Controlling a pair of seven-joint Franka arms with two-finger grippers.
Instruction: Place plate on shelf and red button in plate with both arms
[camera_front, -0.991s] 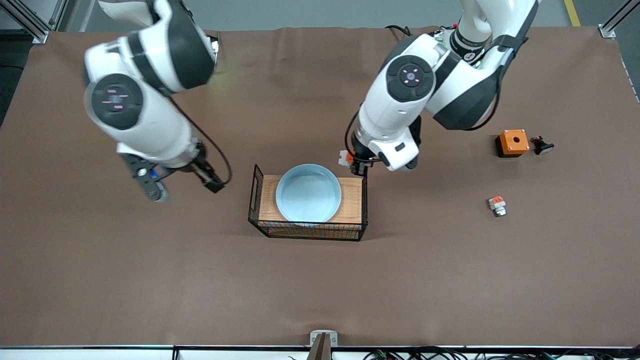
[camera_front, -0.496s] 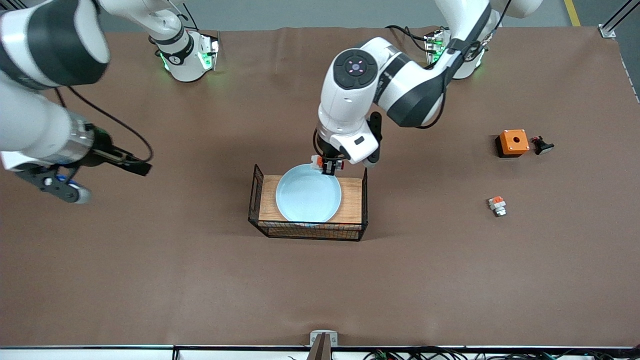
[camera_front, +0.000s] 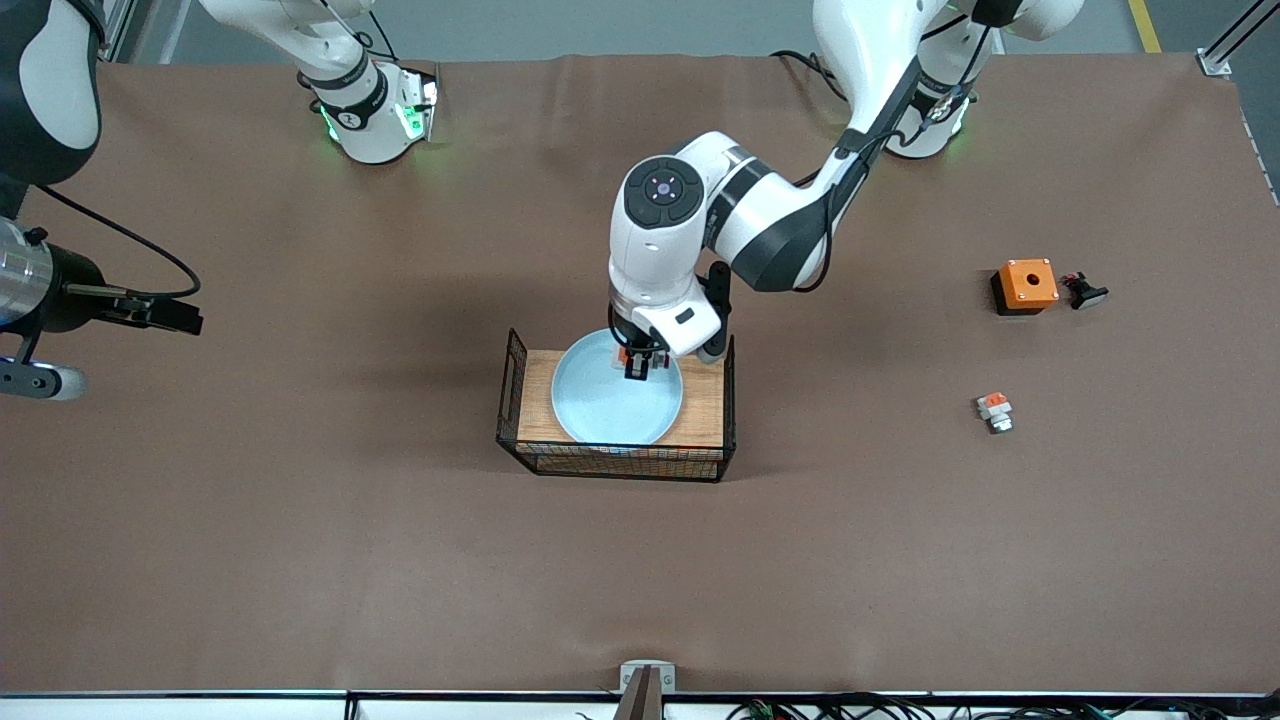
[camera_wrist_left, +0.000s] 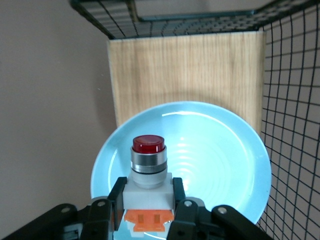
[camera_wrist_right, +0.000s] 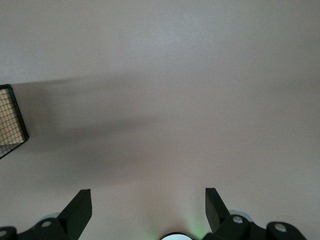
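At about nine o'clock in your front view, the right gripper (camera_front: 40, 380) hangs over bare brown counter (camera_front: 300, 560) at the right arm's end, partly cut off by the frame edge. Its fingers (camera_wrist_right: 80, 210) are spread wide with nothing between them, and a corner of the wire rack (camera_wrist_right: 12, 122) shows in its wrist view.

At the centre, the wooden-topped wire rack (camera_front: 712, 400) carries the plate (camera_front: 600, 410), whose rim nearly reaches the rack's edges. The left gripper (camera_front: 636, 368) is over the plate's twelve o'clock part, its fingers (camera_wrist_left: 116, 192) pinching the red button (camera_wrist_left: 148, 172), red cap pointing away from the wrist. Whether the button touches the plate you cannot tell.

Toward three o'clock lie an orange box (camera_front: 1026, 285), a dark small part (camera_front: 1083, 291) too small to make out, and a white-and-orange part (camera_front: 994, 411), with open counter all around.
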